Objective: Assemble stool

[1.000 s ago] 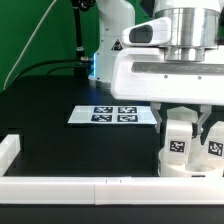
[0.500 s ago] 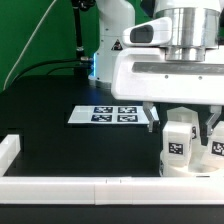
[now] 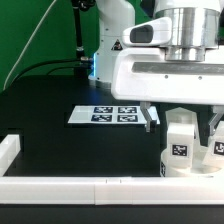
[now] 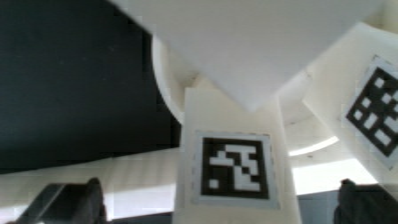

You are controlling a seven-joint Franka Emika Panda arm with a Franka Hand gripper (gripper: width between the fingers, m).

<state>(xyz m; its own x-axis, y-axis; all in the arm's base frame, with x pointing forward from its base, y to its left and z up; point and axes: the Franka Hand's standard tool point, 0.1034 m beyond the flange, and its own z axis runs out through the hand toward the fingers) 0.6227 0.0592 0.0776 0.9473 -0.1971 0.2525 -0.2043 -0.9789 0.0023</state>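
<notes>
A white block leg (image 3: 180, 142) with a square tag stands upright on the round white seat (image 3: 172, 168) at the exterior view's right. A second tagged leg (image 3: 217, 149) stands just beyond it on the right. My gripper (image 3: 183, 128) hangs over the first leg with its jaws spread wide, one finger on each side and a gap to each. In the wrist view the leg (image 4: 228, 150) stands between the dark fingertips (image 4: 71, 200) without touching them, and the gripper (image 4: 217, 205) is open. The second leg (image 4: 377, 110) shows beside it. A third leg stands behind the first.
The marker board (image 3: 112, 114) lies on the black table at the middle. A long white border bar (image 3: 60, 186) runs along the front edge, with a short bar (image 3: 8, 150) at the exterior view's left. The arm's white body fills the upper right.
My jaws have spread apart from the leg and let it go. The leg stays upright on the seat.
</notes>
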